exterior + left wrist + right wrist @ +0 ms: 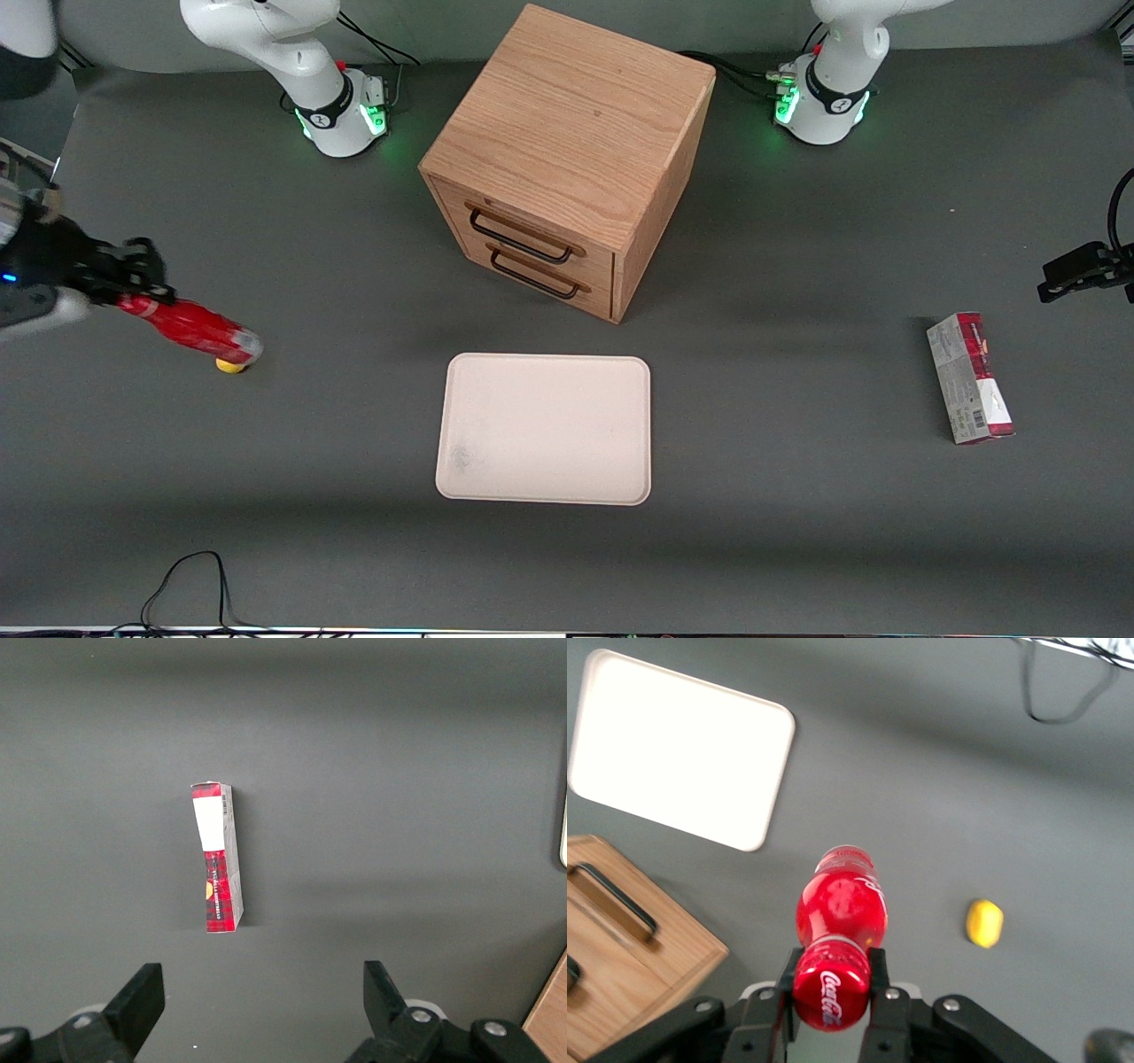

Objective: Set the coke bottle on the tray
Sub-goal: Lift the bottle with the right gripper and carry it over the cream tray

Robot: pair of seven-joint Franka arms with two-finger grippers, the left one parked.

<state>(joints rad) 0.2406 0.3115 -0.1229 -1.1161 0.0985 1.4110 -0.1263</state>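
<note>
Gripper [831,992] of mine clamps the coke bottle [840,921] by its cap end, raised well apart from the tray [620,425]; that off-centre hold could let it swing loose.

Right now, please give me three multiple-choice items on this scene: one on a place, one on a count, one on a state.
1. Where is the coke bottle?
A. on the tray
B. in the gripper, toward the working arm's end of the table
C. on the cabinet

2. How many drawer handles does the cabinet show?
A. one
B. two
C. four

3. How is the tray?
A. bare
B. holding the carton
C. holding the yellow lump

Answers:
1 B, the fingers clamp the bottle near its cap.
2 B, two dark handles, one above the other.
3 A, nothing lies on it.
</note>
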